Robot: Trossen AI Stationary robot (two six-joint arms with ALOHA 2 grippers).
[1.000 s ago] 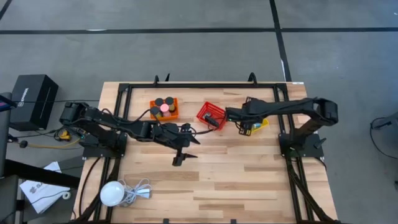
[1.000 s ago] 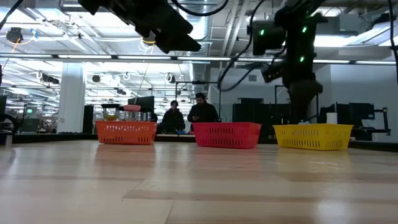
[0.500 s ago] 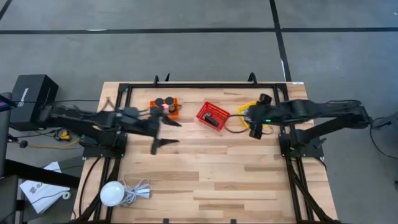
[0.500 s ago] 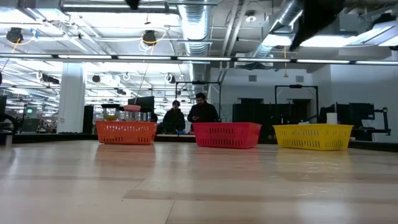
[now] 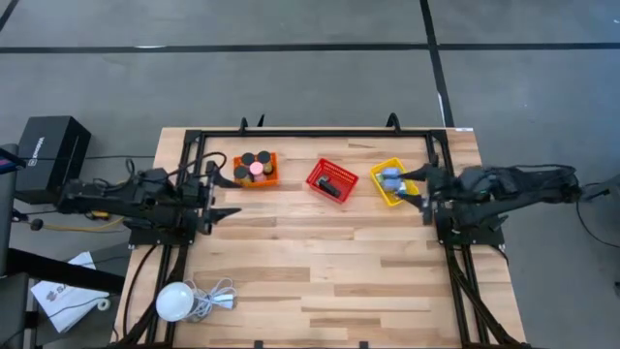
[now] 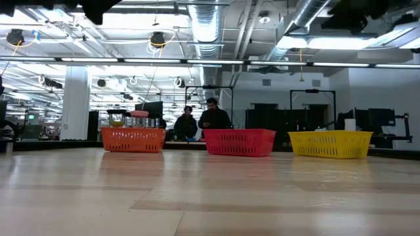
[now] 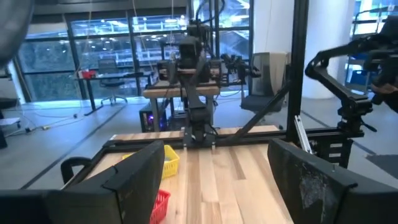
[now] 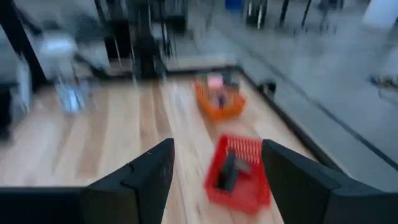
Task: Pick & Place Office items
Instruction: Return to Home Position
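Light-blue squarish pieces (image 5: 389, 176) lie in the yellow mesh basket (image 6: 330, 144), just ahead of the right gripper (image 5: 418, 186), whose two dark fingers stand apart with nothing between them. Flat black rectangles (image 5: 334, 184) rest in the red mesh basket (image 6: 239, 142), farther out in front of that gripper. A pink cylinder (image 5: 256, 167) sits among short black cylinders (image 5: 250, 159) in the orange mesh basket (image 6: 131, 139), near the left gripper (image 5: 223, 194) and a little to one side of its reach. That gripper is also spread and empty. No office item shows loose on the pale wooden table (image 5: 339, 262), so the sorting looks finished and only the tucking-in is left. To do it well, each arm should fold toward its own base with fingers kept apart and lifted clear of the basket rims. The right one needs most care, being closest to a rim. A white round bulb with its cable (image 5: 174, 301) lies well to one side of the left gripper, out of the way.
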